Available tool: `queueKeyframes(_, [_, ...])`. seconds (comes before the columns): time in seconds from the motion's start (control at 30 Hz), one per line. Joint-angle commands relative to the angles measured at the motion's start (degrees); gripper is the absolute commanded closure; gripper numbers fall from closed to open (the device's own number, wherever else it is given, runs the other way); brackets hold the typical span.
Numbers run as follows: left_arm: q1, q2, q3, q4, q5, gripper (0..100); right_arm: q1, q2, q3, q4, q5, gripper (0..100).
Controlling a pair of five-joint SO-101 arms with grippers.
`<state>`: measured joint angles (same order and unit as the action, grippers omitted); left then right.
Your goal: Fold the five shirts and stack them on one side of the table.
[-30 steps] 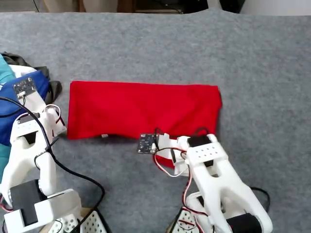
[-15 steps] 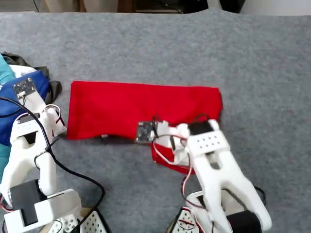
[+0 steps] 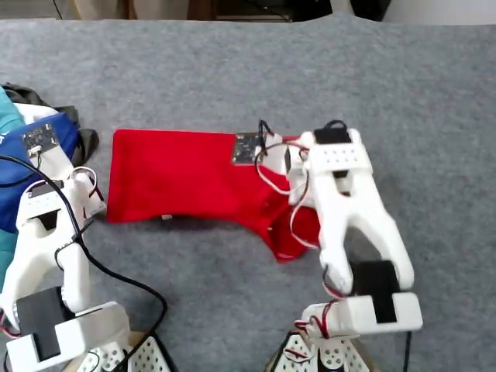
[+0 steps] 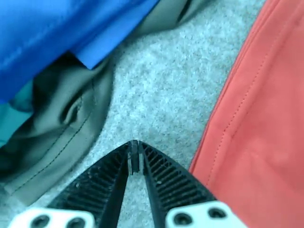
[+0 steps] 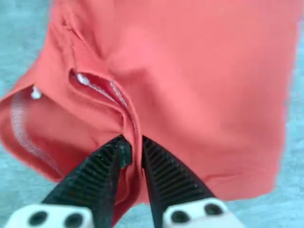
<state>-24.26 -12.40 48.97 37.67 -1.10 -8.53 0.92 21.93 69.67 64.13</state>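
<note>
Red shirt (image 3: 178,174) lengthwise side-to-side, pinched between right fingers (image 5: 166,175); left fingers (image 4: 166,176) closed, empty.

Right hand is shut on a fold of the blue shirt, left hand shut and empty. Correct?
The shirt is wrong: the right hand is shut on a fold of the red shirt, not a blue one, as the right wrist view shows. The left hand is shut and empty.

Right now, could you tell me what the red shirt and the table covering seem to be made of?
The red shirt looks like matte fabric, probably cotton knit: stitched hems, limp folds. The table covering: grey felt or low-pile carpet, fuzzy and flecked.
</note>
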Motion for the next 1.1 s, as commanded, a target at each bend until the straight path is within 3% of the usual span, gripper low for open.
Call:
queueKeyframes(0.0, [0.0,0.1,-2.3,0.0,-0.5,98,0.4,2.9,-5.5,0.2,0.9,99.4])
queueKeyframes(0.33, [0.0,0.1,-2.3,0.0,-0.5,98,1.3,10.6,-9.7,-6.1,2.6,97.3])
queueKeyframes(0.53, [0.0,0.1,-2.3,0.0,-0.5,98,2.5,9.5,-9.5,-6.2,2.8,71.6])
queueKeyframes(0.67, [0.0,0.1,-2.3,0.0,-0.5,98,3.4,5.9,-9.5,-6.2,2.8,63.0])
queueKeyframes(0.87, [0.1,0.1,-2.3,0.0,-0.5,98,3.7,1.2,-9.5,-4.0,2.6,67.1])
queueKeyframes(1.07, [0.1,0.1,-2.3,0.0,-0.5,98,3.6,0.0,-10.0,-5.0,2.5,80.2])
